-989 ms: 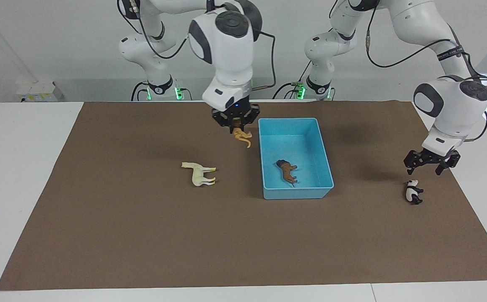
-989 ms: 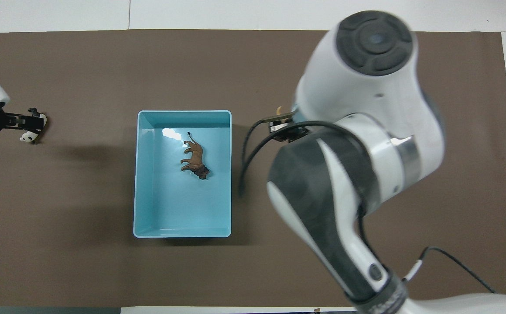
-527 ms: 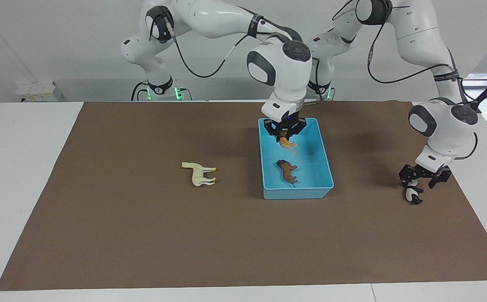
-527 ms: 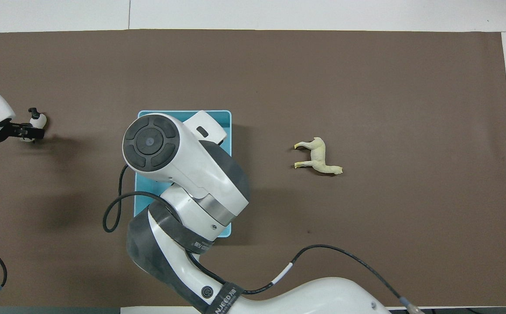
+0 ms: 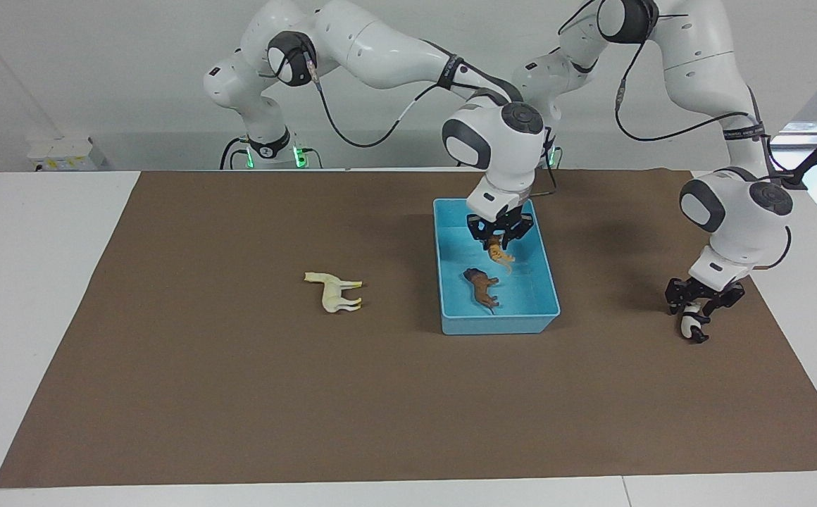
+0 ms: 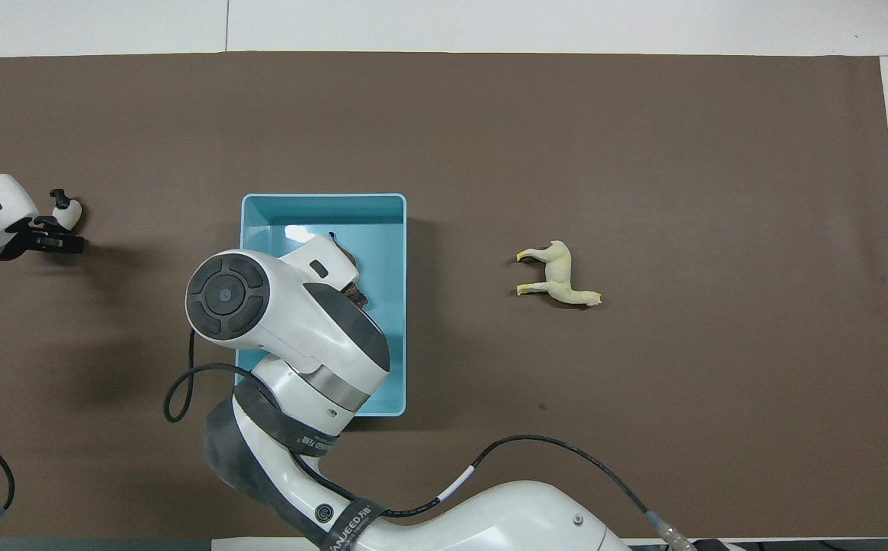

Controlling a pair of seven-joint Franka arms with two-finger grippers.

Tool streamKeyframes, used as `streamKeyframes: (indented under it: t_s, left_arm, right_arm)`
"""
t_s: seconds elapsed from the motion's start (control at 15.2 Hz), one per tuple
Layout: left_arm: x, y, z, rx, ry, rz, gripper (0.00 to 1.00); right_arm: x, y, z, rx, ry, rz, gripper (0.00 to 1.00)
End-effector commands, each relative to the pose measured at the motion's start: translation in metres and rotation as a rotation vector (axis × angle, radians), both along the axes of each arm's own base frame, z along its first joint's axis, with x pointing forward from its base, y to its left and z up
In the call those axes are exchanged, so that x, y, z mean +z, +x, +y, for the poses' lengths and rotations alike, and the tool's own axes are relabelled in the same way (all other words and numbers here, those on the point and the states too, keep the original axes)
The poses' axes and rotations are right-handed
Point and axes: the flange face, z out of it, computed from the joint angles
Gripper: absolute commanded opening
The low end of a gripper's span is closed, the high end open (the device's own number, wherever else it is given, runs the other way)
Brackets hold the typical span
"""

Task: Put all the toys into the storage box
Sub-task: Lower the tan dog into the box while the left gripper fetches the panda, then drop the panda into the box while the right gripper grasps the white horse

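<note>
Facing view, taken from its left edge to its right: a brown mat (image 5: 239,394) is spread over the white table (image 5: 28,282). The cream-white horse (image 5: 334,290) is seen lying on its side on the mat, toward the right arm's end of the table, well apart from the storage box (image 5: 546,285). Next, the light blue storage box is placed mid-table; the brown lion (image 5: 480,285) is found lying on its bottom. The right gripper (image 5: 499,243) is reached in over the box from the right arm's base and is clenched on the orange tiger (image 5: 499,254), which is held dangling just above the box floor, over the part nearer the robots than the lion. Whether the tiger touches the floor cannot be told. Last, toward the left arm's end, the left gripper (image 5: 697,304) is lowered onto the panda (image 5: 691,326), which is set on the mat well apart from the box; its fingers are placed to either side of the panda's upper part, but whether they are pressed on it cannot be told.

Overhead view: the horse (image 6: 559,275) is shown beside the box (image 6: 394,367); most of the box floor is covered by the right arm, the tiger is hidden. The panda (image 6: 63,213) is partly covered by the left gripper (image 6: 52,237).
</note>
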Motion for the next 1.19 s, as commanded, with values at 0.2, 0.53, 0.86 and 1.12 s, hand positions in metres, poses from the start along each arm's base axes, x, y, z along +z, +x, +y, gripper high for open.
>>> streamKeyframes:
  t_s: [0.2,0.53,0.86,1.12]
  left_arm:
    - [0.027,0.015,-0.008,0.062,-0.003,0.029,0.14]
    - [0.112,0.05,-0.079,0.187,-0.058,0.11,0.0]
    - [0.163,0.014,-0.263,0.372,-0.077,0.189,0.0]
    - [0.15,-0.038,-0.386,0.411,-0.046,0.206,0.38]
  right_arm:
    - [0.083,0.03,-0.062,-0.11,-0.015,0.002,1.0]
    - [0.128,0.089,-0.176,0.037,-0.03,0.01,1.0]
    - [0.066,0.111,-0.286,0.017,-0.047,0.034,1.0]
    - [-0.026,0.079,-0.341,0.075,0.006,-0.084,1.0]
